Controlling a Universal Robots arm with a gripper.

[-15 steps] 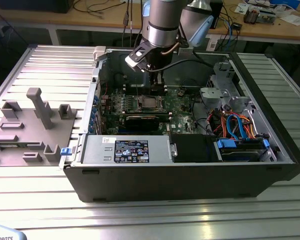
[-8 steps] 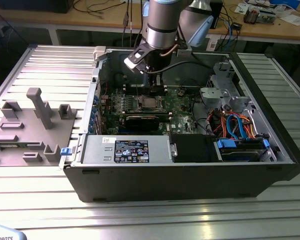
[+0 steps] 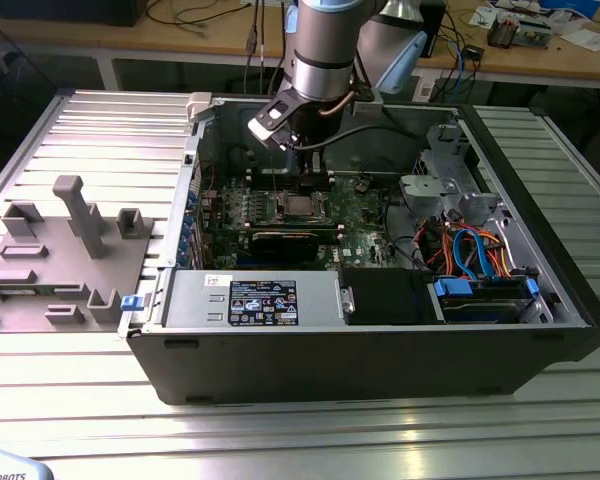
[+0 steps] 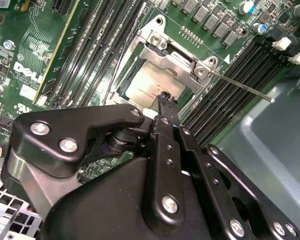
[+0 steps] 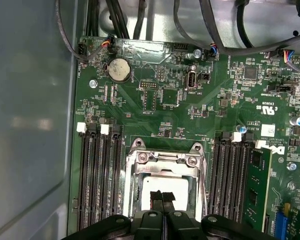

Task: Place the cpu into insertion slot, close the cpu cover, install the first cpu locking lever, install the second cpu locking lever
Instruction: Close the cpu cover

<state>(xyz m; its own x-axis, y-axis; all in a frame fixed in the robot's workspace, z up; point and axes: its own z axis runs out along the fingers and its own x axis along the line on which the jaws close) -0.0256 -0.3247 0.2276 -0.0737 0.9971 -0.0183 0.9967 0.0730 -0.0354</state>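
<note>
the gripper (image 5: pixel 162 196) hangs low over the socket area of the green motherboard (image 5: pixel 190 115), its two black fingertips (image 4: pixel 165 97) pressed together with just a thin seam between them and nothing clamped there; in both wrist views the tips sit over the silvery top of the cpu (image 5: pixel 162 183), though whether they touch it or hover just above cannot be told. the cpu lies in the insertion slot (image 5: pixel 162 159), and the cpu cover (image 5: pixel 165 171) still stands open at one side of it, the chip's top left uncovered. a thin metal lever (image 4: pixel 240 86) reaches from one corner of the socket out across the long black memory slots (image 5: pixel 97 175). in the exterior view the arm comes down into the open computer case (image 3: pixel 380 340), above the socket near the board's middle
</note>
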